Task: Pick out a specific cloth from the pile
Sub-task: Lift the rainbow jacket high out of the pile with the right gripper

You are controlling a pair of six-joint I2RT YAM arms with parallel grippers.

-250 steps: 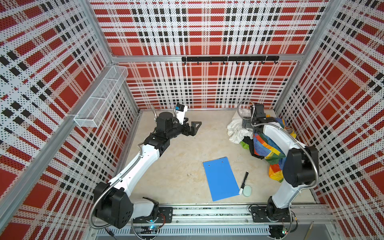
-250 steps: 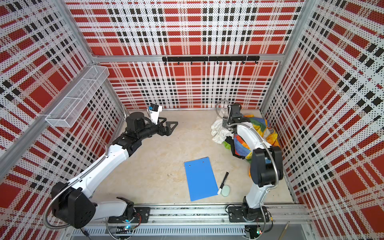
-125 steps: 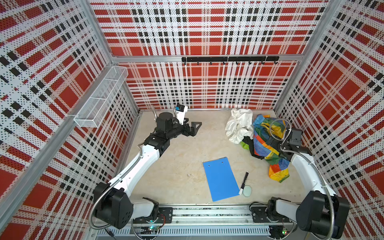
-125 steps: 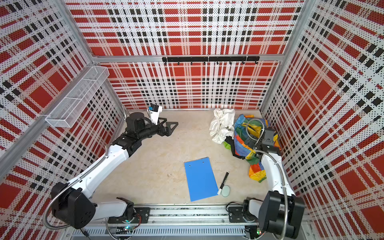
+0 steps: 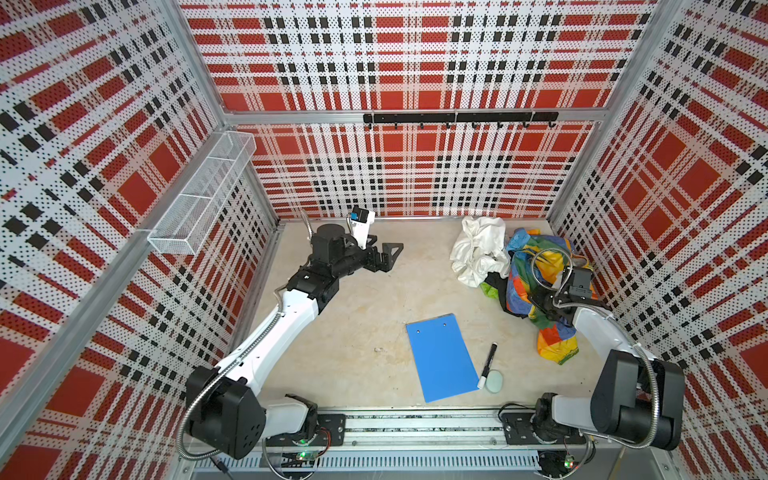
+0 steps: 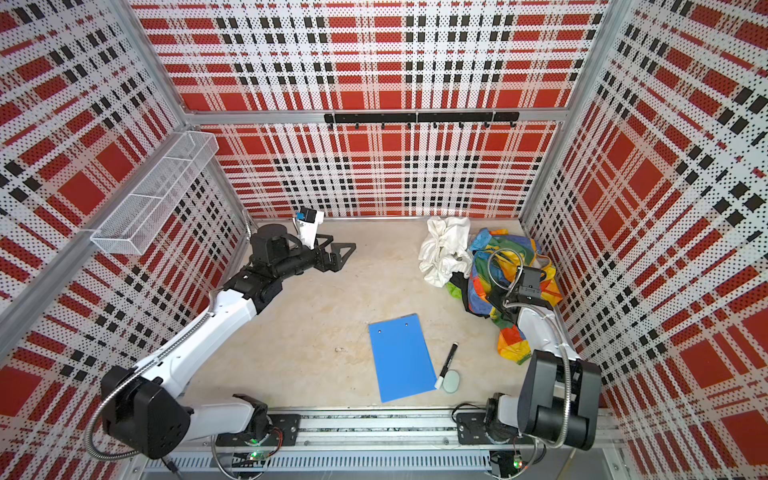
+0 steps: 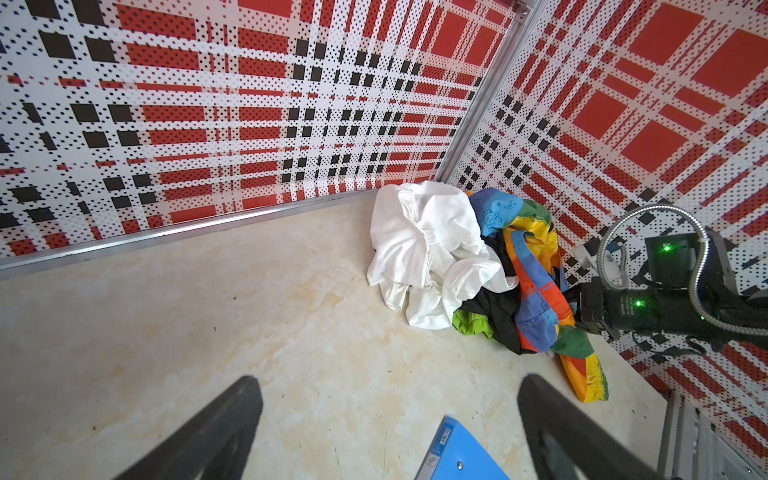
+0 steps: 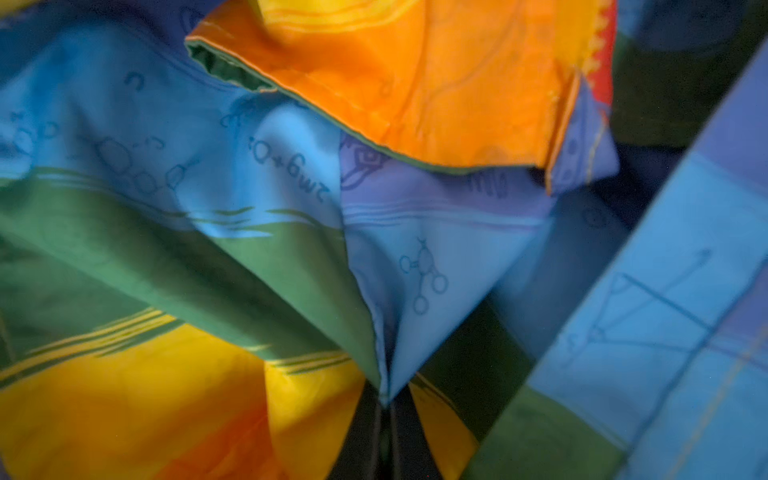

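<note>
The pile (image 5: 498, 279) lies in the back right corner: a white cloth (image 5: 478, 249), a black one, a lime-green one (image 7: 471, 323) and the rainbow cloth (image 5: 557, 345) (image 6: 482, 274) (image 7: 536, 286). My right gripper (image 5: 534, 301) (image 6: 500, 297) sits low on the pile's right side. In the right wrist view it (image 8: 384, 415) is shut on a blue and green fold of the cloth (image 8: 291, 174), which fills that view. My left gripper (image 5: 388, 253) (image 7: 388, 377) hangs open over bare floor at the back left, well apart from the pile.
A blue clipboard (image 5: 442, 357) lies at the front centre, with a black marker (image 5: 488, 363) and a pale round pad (image 5: 494, 380) beside it. A wire basket (image 5: 203, 199) hangs on the left wall and a hook rail (image 5: 457, 118) on the back wall.
My right arm swung from the back of the pile round to its right side, came down onto the rainbow cloth, and its jaws shut on a fold. The left arm has not moved.
</note>
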